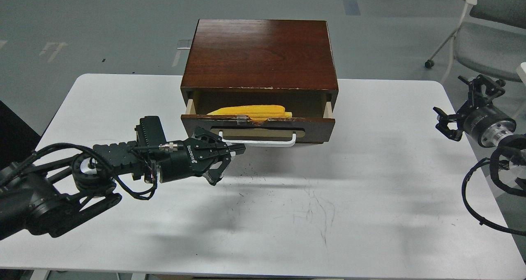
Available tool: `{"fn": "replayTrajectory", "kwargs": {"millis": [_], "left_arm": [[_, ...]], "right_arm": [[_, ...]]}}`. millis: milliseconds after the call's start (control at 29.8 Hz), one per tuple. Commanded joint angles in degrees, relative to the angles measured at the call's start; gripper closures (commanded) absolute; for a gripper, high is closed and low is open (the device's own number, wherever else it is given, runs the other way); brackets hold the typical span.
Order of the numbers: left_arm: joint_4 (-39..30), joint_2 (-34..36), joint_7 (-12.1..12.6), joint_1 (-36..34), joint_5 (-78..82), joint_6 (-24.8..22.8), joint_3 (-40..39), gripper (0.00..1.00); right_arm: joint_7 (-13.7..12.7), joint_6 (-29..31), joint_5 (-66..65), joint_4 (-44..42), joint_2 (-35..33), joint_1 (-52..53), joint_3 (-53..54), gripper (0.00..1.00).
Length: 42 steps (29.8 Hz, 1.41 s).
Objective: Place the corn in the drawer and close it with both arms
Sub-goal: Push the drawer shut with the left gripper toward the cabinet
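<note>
Grey floor fills the top of the frame, with a chair point(489, 33) at the upper right; below it a white table point(370, 189) carries a dark wooden cabinet point(261, 54) at centre top.

Its drawer point(258, 128) stands partly open, front panel facing the bottom of the frame, white handle point(259, 141) across it. Corn point(250, 111) lies lengthwise inside the drawer, just behind the front panel, so the placing step looks done and the closing step is in hand.

At left of centre the left gripper point(234, 152) points right, its tips at the left end of the handle, touching or nearly touching the drawer front. Its fingers look drawn close together with nothing between them; it seems to bear on the front rather than grasp.

At the right edge of the frame the right gripper point(446, 126) hangs above the table's edge, well apart from the drawer, fingers spread and empty.

Judging by the gap that remains, the next move calls for a straight push toward the top of the frame, kept square so the drawer does not skew. Pressing at one end could jam it or shove the cabinet; the right arm could come in to the other end of the front.
</note>
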Motion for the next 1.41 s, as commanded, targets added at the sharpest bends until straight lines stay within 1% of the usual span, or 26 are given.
{"fn": "replayTrajectory", "kwargs": {"millis": [0,235,436,536,838,1039,1140,1375], "left_arm": [[1.3,-1.0,-0.1,-0.6,0.0,0.0,0.1,1.00],[3.4,-2.9,0.0,-1.0,0.0,0.0,0.1,1.00],[7.5,-5.6,-0.4,-4.7,0.0,0.1,0.1,1.00],[8.5,-6.0,-0.4,-5.5,0.0,0.1,0.1,1.00],[9.0,-7.6,-0.3,-5.5,0.0,0.1,0.2,1.00],[13.8,-10.3,-0.3,-5.9,0.0,0.2,0.1,1.00],[14.8,-11.0,-0.3,-7.0,0.0,0.2,0.2,1.00],[15.6,-11.1,-0.3,-7.2,0.0,0.2,0.1,1.00]], "right_arm": [[0.1,0.0,0.0,0.0,0.0,0.0,0.0,0.05],[0.0,0.0,0.0,0.0,0.0,0.0,0.0,0.05],[0.0,0.1,0.0,0.0,0.0,0.0,0.0,0.05],[0.1,0.1,0.0,0.0,0.0,0.0,0.0,0.05],[0.0,0.1,0.0,0.0,0.0,0.0,0.0,0.05],[0.1,0.1,0.0,0.1,0.0,0.2,0.0,0.05],[0.0,0.2,0.0,0.2,0.0,0.1,0.0,0.05],[0.1,0.2,0.0,0.2,0.0,0.1,0.0,0.05]]}}
